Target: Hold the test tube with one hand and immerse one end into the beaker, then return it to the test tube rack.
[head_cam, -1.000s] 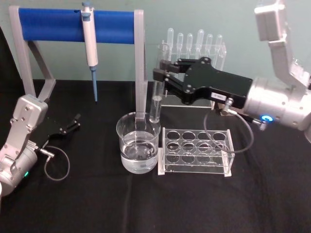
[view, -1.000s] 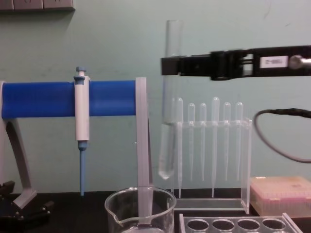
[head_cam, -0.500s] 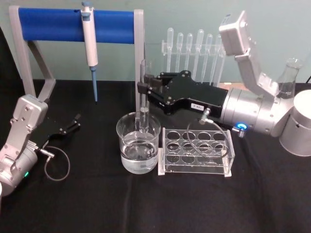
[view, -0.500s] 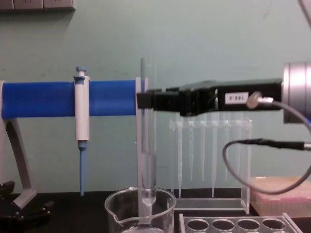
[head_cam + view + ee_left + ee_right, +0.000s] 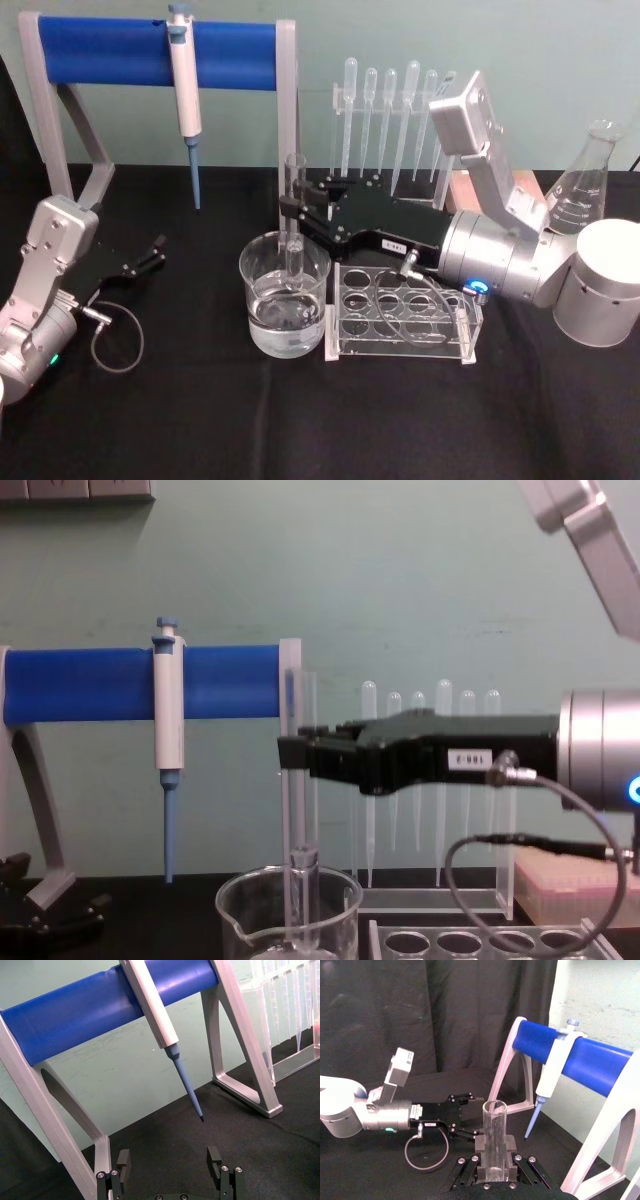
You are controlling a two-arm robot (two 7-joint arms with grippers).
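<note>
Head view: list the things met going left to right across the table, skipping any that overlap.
left gripper → pipettor → beaker → test tube rack → conical flask

On the black cloth (image 5: 300,420), a blue-barred stand (image 5: 110,52) stood at eleven o'clock with a white, blue-tipped pipettor (image 5: 185,90) hanging from it, plastic pipettes (image 5: 411,100) stood racked at one o'clock, a conical flask (image 5: 580,195) at two, and the robot's right arm at three.
</note>
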